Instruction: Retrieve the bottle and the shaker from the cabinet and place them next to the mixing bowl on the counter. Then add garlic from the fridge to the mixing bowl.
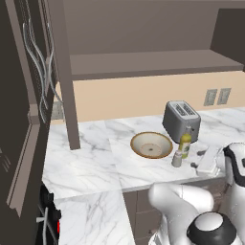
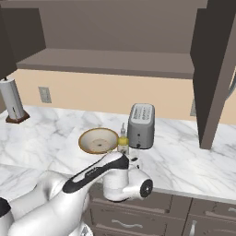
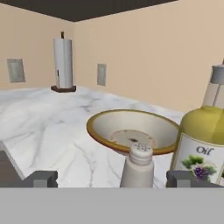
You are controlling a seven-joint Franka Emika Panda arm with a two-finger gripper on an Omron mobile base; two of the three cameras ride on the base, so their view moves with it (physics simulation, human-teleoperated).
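Shaker (image 3: 138,168) just ahead of my open hand's (image 3: 111,179) fingers.
I see bottle (image 3: 205,144) and bowl (image 3: 131,131) just beside it on the counter (image 1: 91,158).

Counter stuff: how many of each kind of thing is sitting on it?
Bottle: 1
Shaker: 1
Mixing bowl: 1
Toaster: 1
Paper towel roll: 1
Total: 5
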